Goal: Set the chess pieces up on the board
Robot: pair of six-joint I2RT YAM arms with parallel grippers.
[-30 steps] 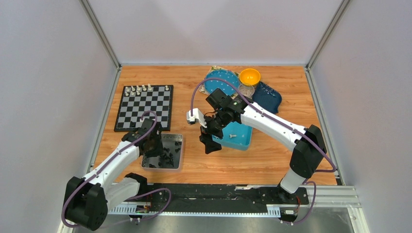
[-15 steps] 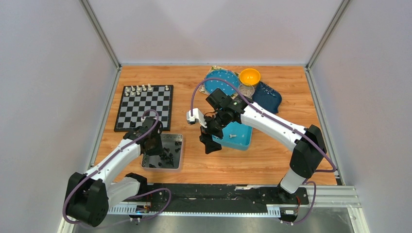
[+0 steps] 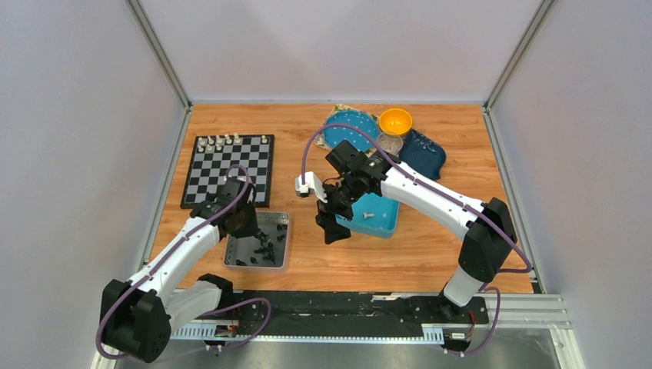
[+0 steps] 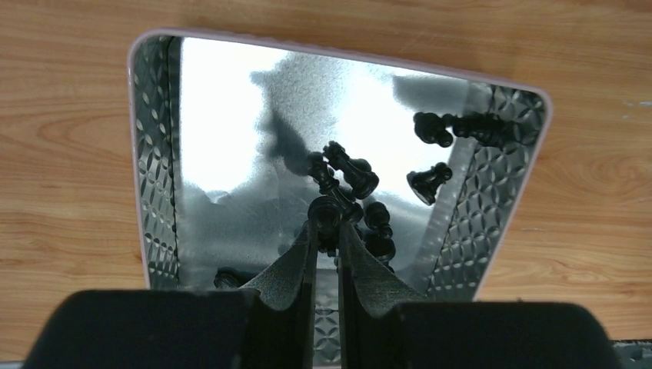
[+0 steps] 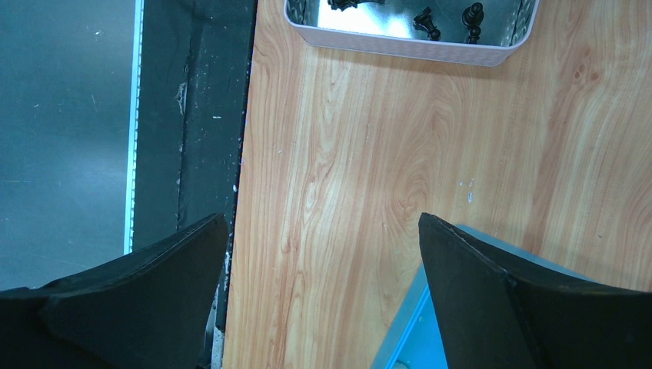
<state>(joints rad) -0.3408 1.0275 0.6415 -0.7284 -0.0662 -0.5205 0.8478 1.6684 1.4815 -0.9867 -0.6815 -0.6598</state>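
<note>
The checkered board (image 3: pixel 228 178) lies at the left of the table with several cream-white pieces (image 3: pixel 219 141) along its far row. Several black pieces (image 4: pixel 430 181) lie in the silver metal tray (image 3: pixel 278 240). My left gripper (image 4: pixel 327 227) hangs over that tray (image 4: pixel 158 161), shut on a black chess piece (image 4: pixel 329 211) held between its fingertips. My right gripper (image 3: pixel 332 219) is wide open and empty above bare wood, beside the left edge of the blue tray (image 3: pixel 388 217).
A few small pale pieces lie in the blue tray. Behind it are a blue plate (image 3: pixel 347 127), an orange bowl (image 3: pixel 395 121), a clear cup (image 3: pixel 390 143) and a dark blue object (image 3: pixel 427 154). Grey walls close in the table.
My left gripper has lifted slightly and shifted toward the board, carrying the black piece. The right arm has not moved.
</note>
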